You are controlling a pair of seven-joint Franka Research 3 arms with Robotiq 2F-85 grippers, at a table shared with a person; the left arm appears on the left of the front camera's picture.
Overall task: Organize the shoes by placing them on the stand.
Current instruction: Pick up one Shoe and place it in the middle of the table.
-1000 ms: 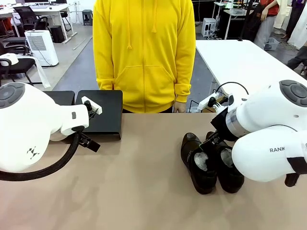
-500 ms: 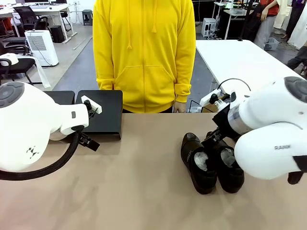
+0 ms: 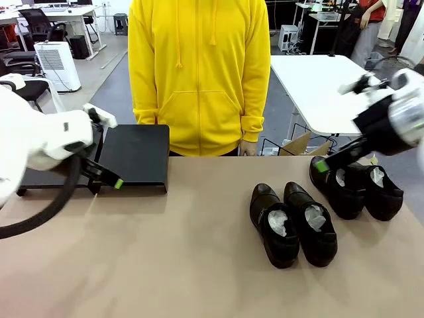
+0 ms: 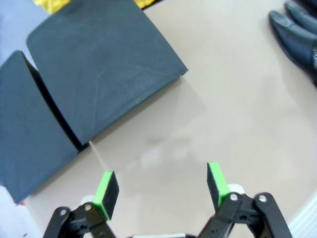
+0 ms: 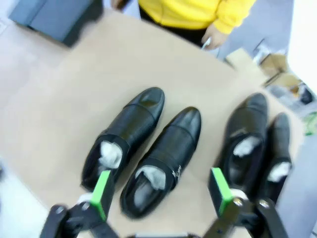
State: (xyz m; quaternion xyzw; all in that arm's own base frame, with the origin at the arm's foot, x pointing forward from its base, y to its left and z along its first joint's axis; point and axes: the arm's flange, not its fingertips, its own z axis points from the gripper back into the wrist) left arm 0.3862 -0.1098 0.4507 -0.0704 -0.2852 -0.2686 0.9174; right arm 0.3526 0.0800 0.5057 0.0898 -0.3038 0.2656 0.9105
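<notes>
**Front view.** The stand (image 3: 136,154) sits at the far left of the table (image 3: 165,265), its two sections side by side with bare tops. All four shoes are on the tabletop. The middle pair (image 3: 291,225) lies side by side with toes toward the person (image 3: 199,73). The second pair (image 3: 358,189) is farther right, near the far edge. The left gripper (image 3: 106,179) is well above the table near the stand's front edge. The right gripper (image 3: 324,165) is high above the table, overlapping the second pair in view; its spread is hard to judge here.

**Left wrist view.** The left gripper (image 4: 161,186) has its jaws wide over bare table, holding nothing. The stand (image 4: 104,74) is just ahead. Shoe toes (image 4: 297,29) show at the top right.

**Right wrist view.** The right gripper (image 5: 161,191) is spread wide and holds nothing, above the middle pair (image 5: 148,144). The second pair (image 5: 257,148) lies beside it. A corner of the stand (image 5: 54,15) is well apart from the shoes.
</notes>
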